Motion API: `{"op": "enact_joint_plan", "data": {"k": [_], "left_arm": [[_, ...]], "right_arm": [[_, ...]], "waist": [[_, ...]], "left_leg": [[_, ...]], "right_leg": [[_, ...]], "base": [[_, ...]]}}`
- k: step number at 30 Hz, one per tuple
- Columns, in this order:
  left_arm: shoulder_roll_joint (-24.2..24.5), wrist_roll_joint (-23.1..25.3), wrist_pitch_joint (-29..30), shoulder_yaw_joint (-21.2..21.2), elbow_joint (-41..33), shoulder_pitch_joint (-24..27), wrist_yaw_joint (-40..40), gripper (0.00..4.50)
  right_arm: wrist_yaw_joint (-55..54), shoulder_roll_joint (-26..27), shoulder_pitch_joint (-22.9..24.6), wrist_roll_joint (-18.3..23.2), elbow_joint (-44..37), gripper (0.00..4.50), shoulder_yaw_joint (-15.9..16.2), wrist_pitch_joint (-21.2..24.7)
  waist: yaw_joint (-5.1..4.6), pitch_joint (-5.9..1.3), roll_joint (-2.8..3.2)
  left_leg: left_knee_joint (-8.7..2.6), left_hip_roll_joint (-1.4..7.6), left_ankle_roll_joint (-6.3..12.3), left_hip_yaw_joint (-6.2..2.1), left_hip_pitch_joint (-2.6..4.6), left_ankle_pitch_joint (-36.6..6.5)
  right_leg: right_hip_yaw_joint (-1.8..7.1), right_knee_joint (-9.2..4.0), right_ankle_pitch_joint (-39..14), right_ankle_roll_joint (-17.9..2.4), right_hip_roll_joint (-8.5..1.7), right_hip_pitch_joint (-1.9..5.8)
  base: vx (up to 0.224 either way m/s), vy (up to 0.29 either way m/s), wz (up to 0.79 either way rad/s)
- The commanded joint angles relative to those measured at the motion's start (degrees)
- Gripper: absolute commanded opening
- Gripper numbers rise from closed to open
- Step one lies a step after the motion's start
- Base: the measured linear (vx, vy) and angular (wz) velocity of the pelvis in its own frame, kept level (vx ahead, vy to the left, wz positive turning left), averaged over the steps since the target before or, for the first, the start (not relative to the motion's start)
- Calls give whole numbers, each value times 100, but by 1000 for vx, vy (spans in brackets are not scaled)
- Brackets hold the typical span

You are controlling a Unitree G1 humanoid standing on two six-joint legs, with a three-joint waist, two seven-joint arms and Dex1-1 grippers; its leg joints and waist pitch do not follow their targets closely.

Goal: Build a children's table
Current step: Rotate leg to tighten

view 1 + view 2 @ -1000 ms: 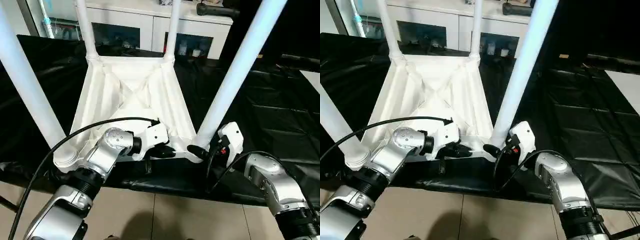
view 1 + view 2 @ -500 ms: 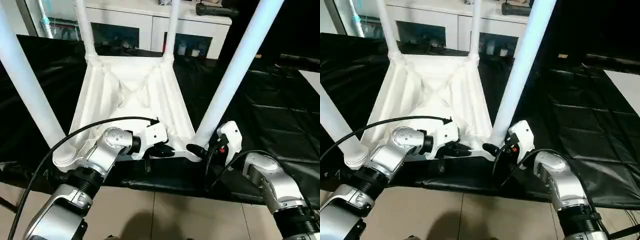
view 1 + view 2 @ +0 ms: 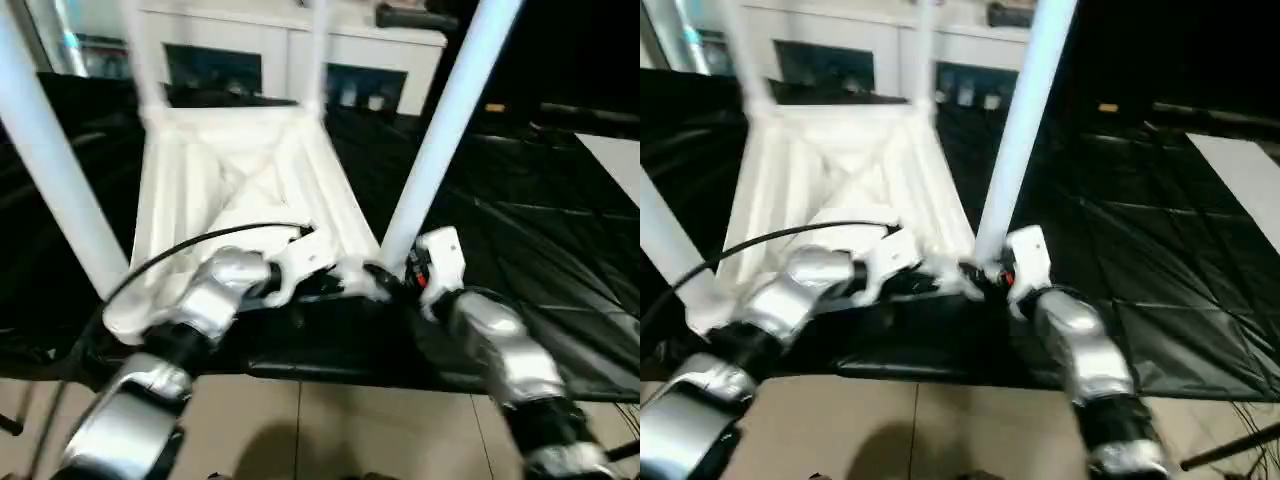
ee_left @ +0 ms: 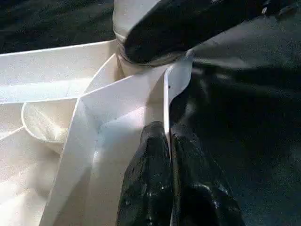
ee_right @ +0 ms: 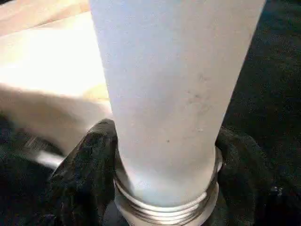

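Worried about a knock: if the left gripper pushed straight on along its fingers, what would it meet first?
Probably the base of the near right leg in its corner socket, where the right gripper holds it. The left gripper is pinched on the tabletop rim; depth is unclear.

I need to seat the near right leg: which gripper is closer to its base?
Right. The right gripper has its jaws around the near right leg just above its threaded base. The left gripper sits beside it, jaws shut on the tabletop rim next to that corner socket.
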Motion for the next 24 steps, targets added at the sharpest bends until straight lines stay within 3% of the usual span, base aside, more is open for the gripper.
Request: {"op": "enact_joint_plan", "data": {"k": [1, 6, 7, 9, 10, 12, 13, 15, 16, 17, 24], "left_arm": [[-95, -82, -22, 148, 18, -183, 99, 0], [-814, -5, 34, 339, 1041, -902, 1409, 0], [-969, 20, 52, 388, 1246, -1060, 1730, 0], [-1080, 19, 50, 438, 1357, -1159, 1948, 0], [-1201, 9, 48, 490, 1454, -1251, 2147, 0], [-1289, 2, 1, 507, 1508, -1299, 2220, 0], [-1353, 1, -97, 498, 1645, -1357, 2259, 0], [-1355, 1, -139, 489, 1677, -1359, 2234, 0], [-1365, 10, -187, 496, 1754, -1384, 2241, 0], [-1350, 22, -219, 498, 1795, -1382, 2241, 0], [-1170, 27, -371, 497, 1849, -1267, 2053, 0]], "right_arm": [[-825, -56, -57, -176, 445, 270, -495, 145], [-2425, 647, -799, -155, 1360, 270, -853, -172], [-2820, 764, -946, -172, 1538, 269, -933, -241], [-3007, 844, -1054, -140, 1679, 269, -996, -285], [-3202, 929, -1169, -108, 1825, 269, -1064, -347], [-3191, 992, -1278, -65, 1942, 269, -1080, -375], [-2922, 1081, -1363, 59, 1988, 269, -1122, -503], [-2767, 1109, -1350, 109, 1922, 269, -1128, -560], [-2713, 1128, -1361, 129, 1922, 325, -1138, -629], [-2638, 1089, -1329, 54, 1854, 339, -1045, -598], [-2255, 725, -850, -1, 933, 395, -866, -296]], "waist": [[20, -394, -8], [-4, -415, 6], [10, -434, -24], [31, -451, -26], [42, -471, -15], [54, -487, -17], [62, -486, -28], [69, -476, -36], [76, -474, -35], [73, -467, -43], [68, -432, -31]], "left_leg": [[-444, 46, 26, 3, 15, -1043], [-413, 14, 24, 40, 57, -916], [-406, 11, 43, 42, 52, -800], [-391, 10, 157, 43, 39, -536], [-369, -1, 338, 61, 43, -274], [-353, -11, 465, 71, 56, -146], [-339, -11, 647, 82, 43, -92], [-335, 0, 781, 90, 43, -153], [-336, 9, 796, 88, 50, -174], [-340, 12, 808, 92, 53, -238], [-376, 35, 615, 74, 69, -636]], "right_leg": [[105, -404, -1374, -995, -215, 337], [120, -397, -1166, -1088, -201, 288], [116, -362, -966, -1112, -197, 328], [115, -306, -426, -1174, -188, 377], [119, -255, 183, -1303, -181, 386], [115, -226, 499, -1403, -173, 399], [115, -219, 710, -1511, -184, 418], [114, -231, 657, -1563, -194, 420], [114, -233, 602, -1573, -203, 418], [112, -251, 447, -1575, -204, 410], [114, -326, -266, -1410, -206, 407]], "base": [[0, 0, 0], [0, 0, 0], [0, 0, 0], [0, 0, 0], [0, 0, 0], [0, 0, 0], [0, 0, 0], [0, 0, 0], [0, 0, 0], [0, 0, 0], [0, 0, 0]]}}
